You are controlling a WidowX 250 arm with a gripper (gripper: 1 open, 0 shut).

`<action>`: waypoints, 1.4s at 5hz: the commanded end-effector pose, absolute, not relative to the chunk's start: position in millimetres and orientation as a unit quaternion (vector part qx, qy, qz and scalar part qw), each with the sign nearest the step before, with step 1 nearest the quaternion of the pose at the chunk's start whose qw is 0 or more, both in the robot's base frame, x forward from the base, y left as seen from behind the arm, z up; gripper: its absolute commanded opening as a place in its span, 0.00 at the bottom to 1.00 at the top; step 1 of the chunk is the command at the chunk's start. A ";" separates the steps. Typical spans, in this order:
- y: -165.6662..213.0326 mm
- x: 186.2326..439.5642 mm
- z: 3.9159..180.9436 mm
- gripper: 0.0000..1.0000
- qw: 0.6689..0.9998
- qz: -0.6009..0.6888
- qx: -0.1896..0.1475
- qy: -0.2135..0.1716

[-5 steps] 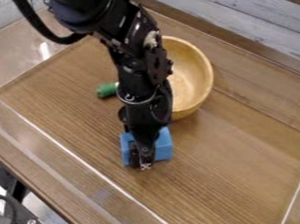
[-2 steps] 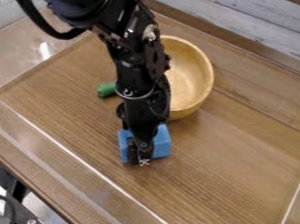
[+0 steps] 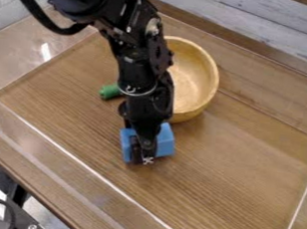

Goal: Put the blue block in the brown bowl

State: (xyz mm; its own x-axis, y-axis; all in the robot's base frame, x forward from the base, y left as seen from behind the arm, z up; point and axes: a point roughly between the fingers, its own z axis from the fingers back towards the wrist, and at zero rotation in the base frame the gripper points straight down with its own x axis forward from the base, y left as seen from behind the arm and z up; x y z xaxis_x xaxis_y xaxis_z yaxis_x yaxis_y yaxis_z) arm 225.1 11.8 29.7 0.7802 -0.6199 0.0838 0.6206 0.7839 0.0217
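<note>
Gripper [image 3: 145,158] is pointed straight down at the wooden table [image 3: 231,183], jaws pressed together on the blue block [image 3: 147,143], which is pinched from above. Blue block is seen held slightly above the table surface, just in front of the brown bowl [image 3: 194,78] and apart from it. Small green piece [image 3: 107,91] is partly hidden behind the arm, left of the bowl.

Block [image 3: 151,142] held just above table [image 3: 232,173], bowl [image 3: 196,78] behind it, gripper [image 3: 146,156] over block
</note>
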 end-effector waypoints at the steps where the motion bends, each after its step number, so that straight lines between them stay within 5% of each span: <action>1: 15.5 239.1 41.9 0.00 0.943 -0.327 0.008 -0.063; 7: 19.1 254.4 54.8 0.00 0.950 -0.307 0.015 -0.062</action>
State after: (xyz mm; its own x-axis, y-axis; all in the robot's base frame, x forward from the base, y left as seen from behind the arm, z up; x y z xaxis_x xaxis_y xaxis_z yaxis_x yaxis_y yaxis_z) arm 243.4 16.3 44.0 0.8070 -0.5859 0.0738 0.5851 0.8102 0.0343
